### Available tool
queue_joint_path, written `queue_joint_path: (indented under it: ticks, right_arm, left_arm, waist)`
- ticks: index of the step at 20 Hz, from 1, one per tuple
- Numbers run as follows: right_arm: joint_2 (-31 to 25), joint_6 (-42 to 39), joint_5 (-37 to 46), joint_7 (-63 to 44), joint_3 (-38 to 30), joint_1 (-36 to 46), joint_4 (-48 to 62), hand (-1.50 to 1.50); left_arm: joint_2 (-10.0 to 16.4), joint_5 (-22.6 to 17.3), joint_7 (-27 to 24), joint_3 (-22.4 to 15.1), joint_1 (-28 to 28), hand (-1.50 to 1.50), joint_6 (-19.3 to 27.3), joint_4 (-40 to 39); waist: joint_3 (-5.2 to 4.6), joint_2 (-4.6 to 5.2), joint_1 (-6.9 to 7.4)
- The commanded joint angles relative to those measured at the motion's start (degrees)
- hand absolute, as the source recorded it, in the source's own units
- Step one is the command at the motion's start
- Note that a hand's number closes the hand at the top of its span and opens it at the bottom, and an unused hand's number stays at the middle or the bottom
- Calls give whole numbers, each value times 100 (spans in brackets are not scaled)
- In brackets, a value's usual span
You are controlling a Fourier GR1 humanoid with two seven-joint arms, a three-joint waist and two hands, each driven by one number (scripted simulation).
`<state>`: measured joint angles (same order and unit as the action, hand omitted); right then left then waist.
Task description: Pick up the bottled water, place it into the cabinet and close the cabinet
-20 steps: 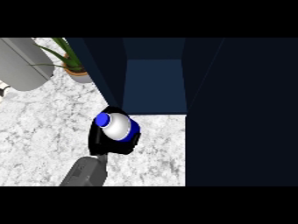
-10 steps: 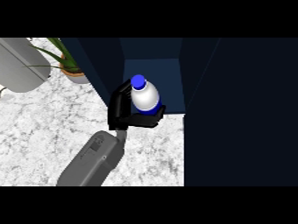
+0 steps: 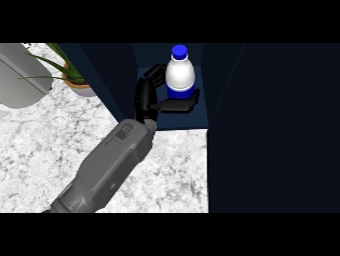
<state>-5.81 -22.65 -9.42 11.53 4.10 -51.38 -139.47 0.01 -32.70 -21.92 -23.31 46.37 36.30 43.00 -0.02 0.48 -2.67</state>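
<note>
The bottled water (image 3: 180, 73), white with a blue cap and blue band, stands upright inside the open dark blue cabinet (image 3: 179, 123), near its back. My left hand (image 3: 146, 96) reaches into the cabinet from the lower left. Its fingers curl round the bottle's left side and its thumb lies against the bottle's near side at the base. The grey forearm stretches back across the counter to the lower edge. My right hand shows nowhere.
The cabinet's door (image 3: 284, 125) hangs open as a big dark panel filling the right side. A potted plant (image 3: 74, 76) and a grey rounded object (image 3: 14, 75) sit at the back left on the marble counter (image 3: 40, 150).
My left hand has carried the bottle up and forward from above the counter, past the cabinet's front edge, to deep inside the cabinet. The arm has stretched out further.
</note>
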Motion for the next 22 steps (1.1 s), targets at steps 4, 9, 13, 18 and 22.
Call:
queue_joint_path:
  ticks: [4, 9, 13, 18, 22]
  right_arm:
    - [-100, -96, -568, -174, -229, 196, -136, -150]
    - [4, -81, -597, -151, -235, 229, -95, -150]
    - [52, -200, -594, -29, -189, 222, 93, -150]
    - [-147, -451, -956, 168, -603, 32, -93, -150]
    - [-126, -455, -818, 157, -532, 221, 129, -150]
  left_arm:
    - [-1, 233, -79, -20, 995, 150, 123, -1584]
    - [41, 312, -134, 339, 1190, 150, 198, -2539]
    - [125, 42, -457, 827, 1293, 150, 180, -2787]
    - [295, 131, -473, 918, 1645, 150, 235, -3248]
    - [365, 430, -931, 730, 1621, -150, 415, -3539]
  waist:
    - [4, 49, -80]
    - [-1, 73, -72]
    - [-5, 92, -98]
    - [0, 78, -205]
    - [-3, 141, -226]
